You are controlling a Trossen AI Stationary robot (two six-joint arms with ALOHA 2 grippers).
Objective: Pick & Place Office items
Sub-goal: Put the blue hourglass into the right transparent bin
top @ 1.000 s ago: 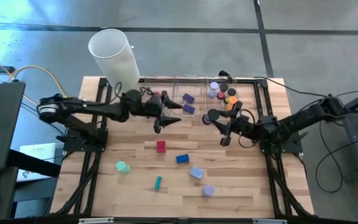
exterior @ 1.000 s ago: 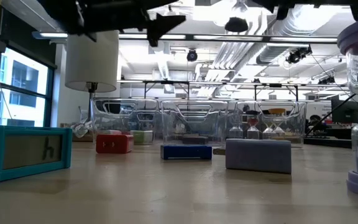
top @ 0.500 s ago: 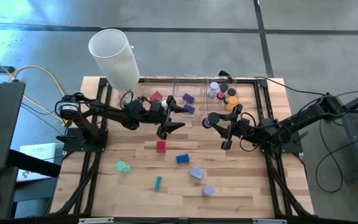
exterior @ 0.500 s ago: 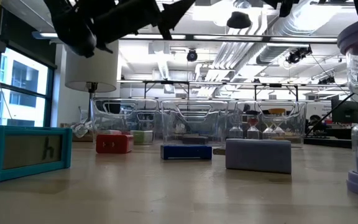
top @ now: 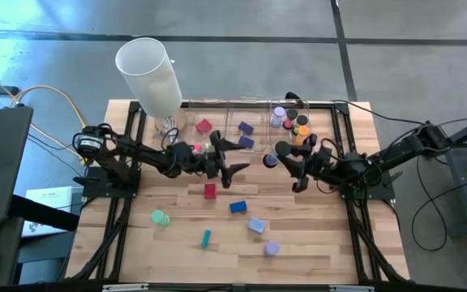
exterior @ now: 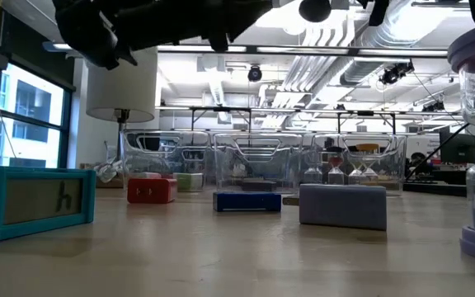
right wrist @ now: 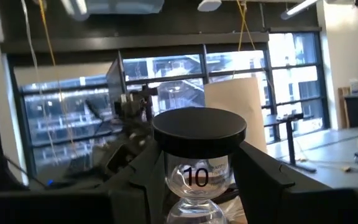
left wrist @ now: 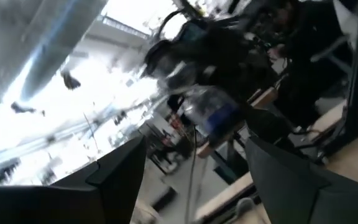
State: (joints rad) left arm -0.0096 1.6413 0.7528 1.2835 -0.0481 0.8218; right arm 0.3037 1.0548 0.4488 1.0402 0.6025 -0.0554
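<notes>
My right gripper [top: 289, 165] hovers right of the table's middle, shut on a small sand timer [right wrist: 197, 168] with a black cap and blue sand. My left gripper [top: 233, 158] hangs open and empty above the table's middle, facing the timer. On the wood lie a red block [top: 210, 191], a blue block [top: 237, 207], a lavender block [top: 256, 225], a lavender round piece [top: 272, 249], a green round piece [top: 160, 217] and a teal stick [top: 206, 238]. My right gripper pinches the timer's glass body [right wrist: 196, 179], just under the black cap [right wrist: 199, 129], between its two fingers [right wrist: 261, 180]. The fingers lie across the timer, one on each side. The timer is lifted clear of the table.
Clear bins [top: 242, 109] line the far edge; they hold a red block [top: 204, 126], purple blocks [top: 246, 128] and several round pieces [top: 294, 123]. A tall white cylinder [top: 148, 73] stands at the far left corner. Open wood lies along the near edge.
My left gripper has come away from the bins toward the table's middle and right, sinking a little, and its wrist has rolled about a sixth of a turn. My right gripper has kept its place with the timer, rolling slightly.
</notes>
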